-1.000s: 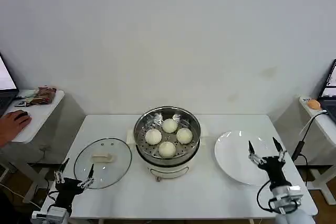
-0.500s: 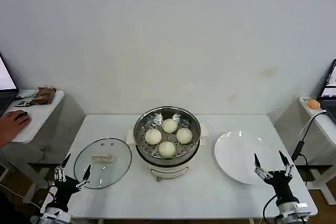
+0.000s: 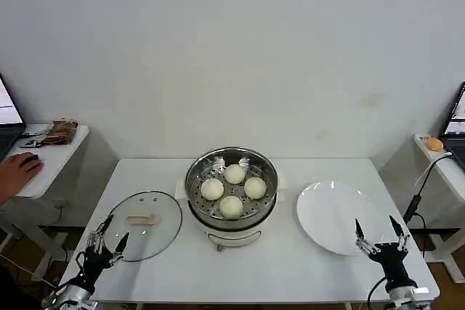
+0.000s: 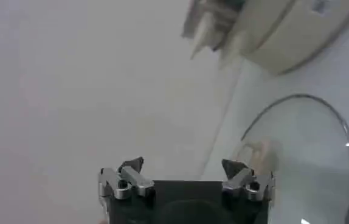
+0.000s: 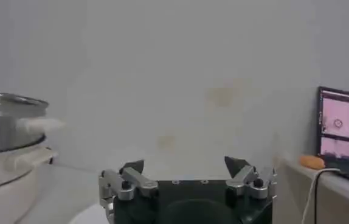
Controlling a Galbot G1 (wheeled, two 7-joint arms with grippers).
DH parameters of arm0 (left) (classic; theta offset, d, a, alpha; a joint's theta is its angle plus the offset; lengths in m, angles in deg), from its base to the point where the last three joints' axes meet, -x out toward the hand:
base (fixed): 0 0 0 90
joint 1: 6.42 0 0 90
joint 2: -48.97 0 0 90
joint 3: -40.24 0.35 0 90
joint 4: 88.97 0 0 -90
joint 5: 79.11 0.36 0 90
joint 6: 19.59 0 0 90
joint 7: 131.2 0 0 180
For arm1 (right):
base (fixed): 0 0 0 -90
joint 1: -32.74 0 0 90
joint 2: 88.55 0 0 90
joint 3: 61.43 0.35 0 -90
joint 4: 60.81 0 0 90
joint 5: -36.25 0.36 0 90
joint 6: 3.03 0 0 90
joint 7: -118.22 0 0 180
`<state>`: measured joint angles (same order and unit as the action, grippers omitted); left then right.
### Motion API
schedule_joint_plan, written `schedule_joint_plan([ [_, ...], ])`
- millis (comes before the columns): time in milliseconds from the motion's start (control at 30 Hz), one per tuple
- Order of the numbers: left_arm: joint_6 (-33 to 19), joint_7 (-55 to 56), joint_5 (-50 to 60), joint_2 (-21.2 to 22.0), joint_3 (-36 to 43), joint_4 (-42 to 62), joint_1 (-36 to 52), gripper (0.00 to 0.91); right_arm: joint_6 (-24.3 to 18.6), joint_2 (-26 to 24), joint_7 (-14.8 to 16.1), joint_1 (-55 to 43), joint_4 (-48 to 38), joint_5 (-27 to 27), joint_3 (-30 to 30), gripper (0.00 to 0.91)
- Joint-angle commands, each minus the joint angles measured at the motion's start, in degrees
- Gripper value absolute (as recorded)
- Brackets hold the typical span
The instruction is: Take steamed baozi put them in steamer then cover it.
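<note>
My round shiny stainless-steel steamer basket (image 3: 232,179) has a bright, mirror-like wall and a perforated metal floor, and it sits on a smooth, glossy white plastic pot base (image 3: 232,234). Inside it, the four small cream-white dough buns (image 3: 232,189) look matt and smooth-skinned. The round clear glass lid (image 3: 142,224) is glossy and see-through, edged with a thin metal rim, with a matt white plastic handle at its centre. The flat round white plate (image 3: 338,217) has a glazed sheen. The white tabletop (image 3: 290,274) looks smooth and matt. My left gripper (image 3: 105,235) and right gripper (image 3: 378,231) have bare metal links and dark pointed tips.
</note>
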<state>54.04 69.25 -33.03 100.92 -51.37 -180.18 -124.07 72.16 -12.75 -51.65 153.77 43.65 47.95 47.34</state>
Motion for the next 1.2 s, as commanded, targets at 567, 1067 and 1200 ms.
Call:
schedule_joint_plan([
  [567,-7.54,6.01,18.62,1.02,4.21,16.68,14.12,0.907,-0.72,-0.01,0.56,0.7,-1.96,-1.01,0.37,0.907],
  [1067,-7.46,6.39,18.52,1.91,6.74,20.97,19.1,0.907,-1.27,0.18,0.6,1.08,-2.82,-1.69,0.37,0.907],
  [1200,-7.34,6.24,18.57,1.97,6.99,21.0,19.65,0.907,-1.39,0.19,0.71,1.18,-2.91,-1.72,0.47,0.907],
])
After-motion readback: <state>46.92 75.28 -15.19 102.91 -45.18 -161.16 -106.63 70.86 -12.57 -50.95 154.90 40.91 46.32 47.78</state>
